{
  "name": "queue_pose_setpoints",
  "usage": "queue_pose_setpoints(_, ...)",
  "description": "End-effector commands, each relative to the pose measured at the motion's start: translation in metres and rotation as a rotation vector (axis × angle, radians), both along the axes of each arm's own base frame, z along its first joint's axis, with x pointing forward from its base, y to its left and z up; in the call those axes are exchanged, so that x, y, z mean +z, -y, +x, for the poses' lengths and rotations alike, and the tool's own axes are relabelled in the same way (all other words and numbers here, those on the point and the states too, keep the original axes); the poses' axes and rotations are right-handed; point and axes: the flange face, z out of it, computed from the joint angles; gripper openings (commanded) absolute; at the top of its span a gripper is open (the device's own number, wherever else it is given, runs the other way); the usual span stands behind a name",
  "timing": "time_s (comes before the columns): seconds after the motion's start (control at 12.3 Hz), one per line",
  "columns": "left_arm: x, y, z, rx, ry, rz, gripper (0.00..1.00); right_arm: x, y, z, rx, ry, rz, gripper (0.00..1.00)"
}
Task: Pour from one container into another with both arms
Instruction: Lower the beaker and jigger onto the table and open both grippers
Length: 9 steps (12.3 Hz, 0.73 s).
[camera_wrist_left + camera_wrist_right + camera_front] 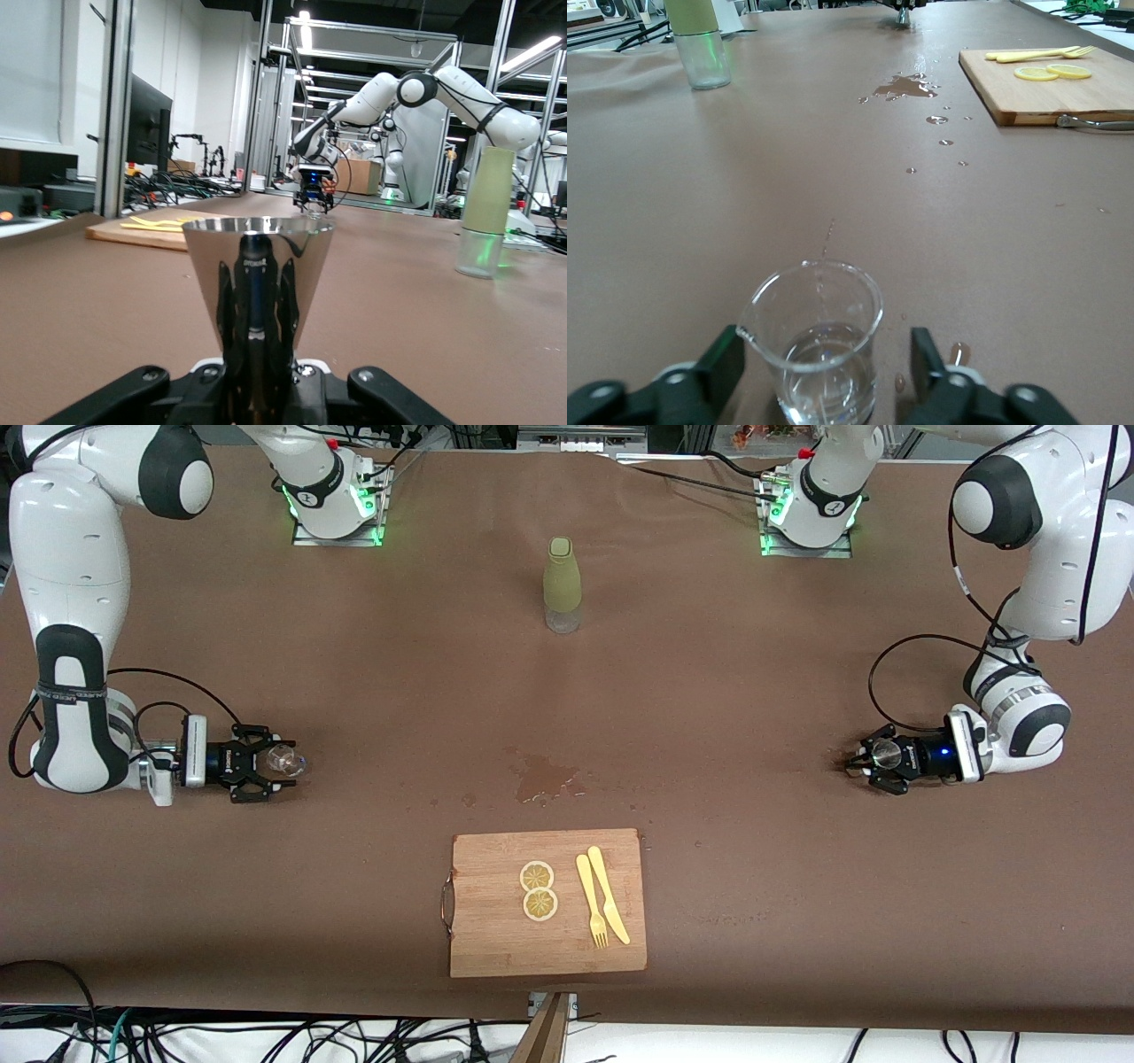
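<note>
**Between my right fingers: beaker down, grip let go**

At the right arm's end of the table the glass beaker (815,341) stands upright on the brown cloth, some clear liquid in its base. My right gripper (826,372) lies low around it, fingers (722,359) apart, a gap on each side, touching nothing. At the left arm's end, my left gripper (873,760) is clamped on the steel cup (259,283), mouth up. A spill (545,777) darkens the cloth midway, just above the cutting board (496,939). I judge pouring finished; my right hand's way out is straight back.
</note>
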Motion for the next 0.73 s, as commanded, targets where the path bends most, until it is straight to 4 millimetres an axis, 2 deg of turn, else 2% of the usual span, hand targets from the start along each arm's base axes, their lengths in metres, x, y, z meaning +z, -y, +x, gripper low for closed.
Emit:
queue_pose_setpoints(0.0,-0.01,0.007,-0.01,-0.037,0.007,-0.005,0.0,0.003,0.023,-0.004,0.013,-0.005,-0.018,1.0)
queue_pose_setpoints(0.16,-0.01,0.007,-0.012,-0.05,0.003,0.001,0.0,0.017,0.048,-0.011,0.013,-0.022,-0.048,1.0)
queue_pose_setpoints(0.24,-0.01,0.008,-0.011,-0.051,0.002,0.001,0.0,0.032,0.062,-0.013,0.013,-0.023,-0.078,1.0)
queue_pose_setpoints(0.4,-0.009,0.008,-0.011,-0.051,0.007,-0.001,0.29,0.075,0.082,-0.013,0.014,-0.07,-0.18,1.0)
queue_pose_setpoints(0.49,-0.01,0.008,-0.011,-0.052,0.021,0.0,0.99,0.103,0.087,-0.011,0.01,-0.091,-0.246,1.0)
queue_pose_setpoints(0.65,-0.01,0.007,-0.011,-0.052,0.019,0.0,1.0,0.153,0.086,-0.008,-0.054,-0.17,-0.356,1.0)
